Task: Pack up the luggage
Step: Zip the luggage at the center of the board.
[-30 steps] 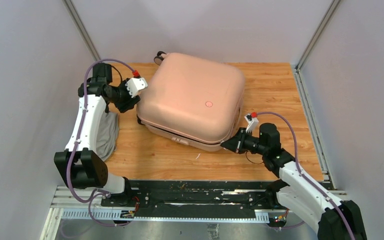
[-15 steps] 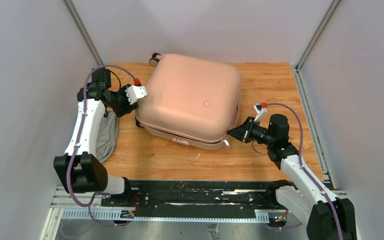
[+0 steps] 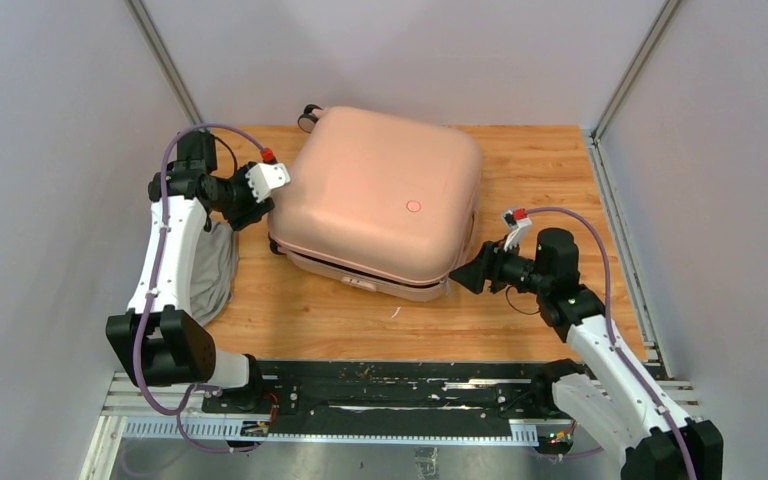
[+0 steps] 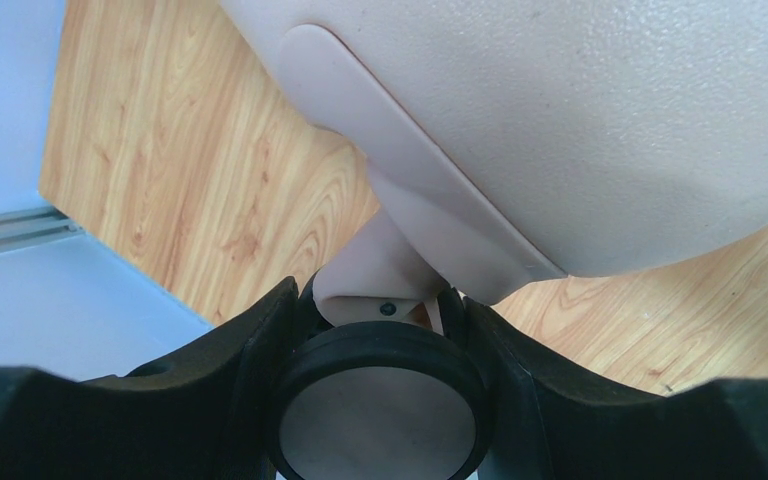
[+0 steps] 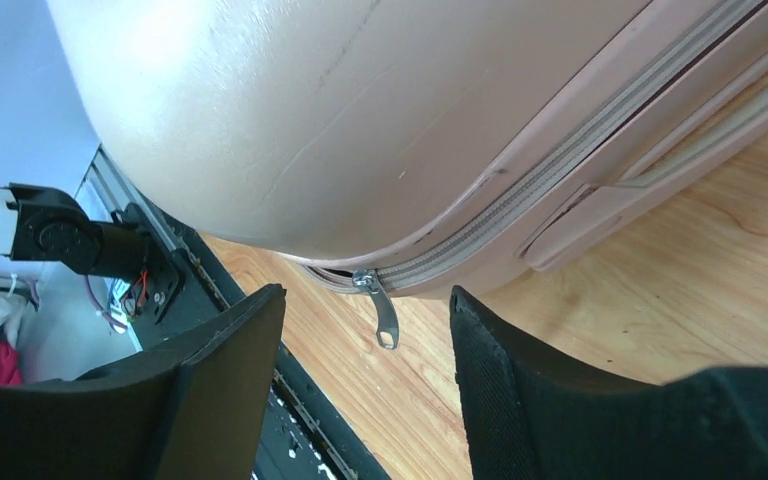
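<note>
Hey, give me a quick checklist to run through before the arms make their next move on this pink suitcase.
1. Lid down on luggage: ok.
2. Full run by slider: not ok, a long gap shows past it along the near side.
3. Clearance of right pincer: ok, open, zipper pull hangs loose between its jaws.
4. Hold by left pincer: ok, closed on wheel.
5. Everything packed: cannot tell; grey cloth lies outside by the left arm.

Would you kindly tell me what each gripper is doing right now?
Left gripper: closed on the black round wheel of the pale pink hard-shell suitcase.
Right gripper: open, holding nothing; the silver zipper pull hangs free.
</note>
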